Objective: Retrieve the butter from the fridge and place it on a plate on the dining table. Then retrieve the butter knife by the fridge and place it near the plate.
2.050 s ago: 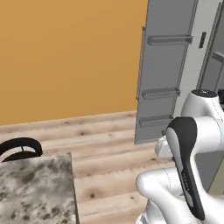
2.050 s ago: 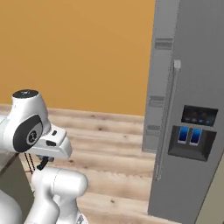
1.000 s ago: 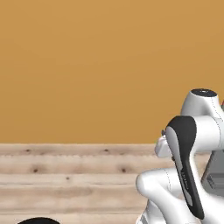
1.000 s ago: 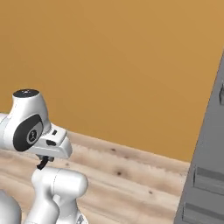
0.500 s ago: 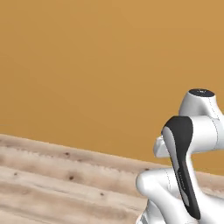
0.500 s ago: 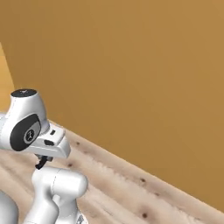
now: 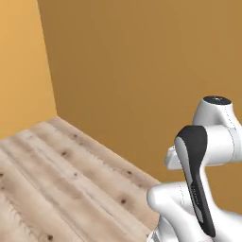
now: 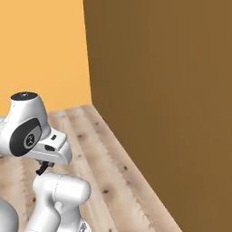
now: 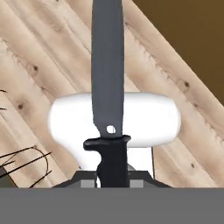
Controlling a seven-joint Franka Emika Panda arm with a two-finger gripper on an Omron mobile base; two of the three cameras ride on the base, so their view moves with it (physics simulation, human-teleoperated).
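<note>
The butter knife (image 9: pixel 107 87) has a long grey blade and a black handle, and it runs straight up the middle of the hand view. My gripper (image 9: pixel 113 176) is shut on its handle at the bottom of that view, with the blade pointing away over the wooden floor. In the right base view the hand (image 8: pixel 50 152) is tucked close to the arm, low on the left. The fridge, the butter, the plate and the dining table are out of view.
Two orange walls meet in a corner (image 7: pixel 47 90) ahead, the right one in shadow (image 8: pixel 158 90). Pale wooden floor planks (image 7: pixel 56 179) run up to them. Thin dark curved bars (image 9: pixel 22 159) show at the left edge of the hand view.
The whole scene has swung with the base: the fridge and marble top left the views and a wall corner came in. The arm keeps its pose, still holding the knife.
</note>
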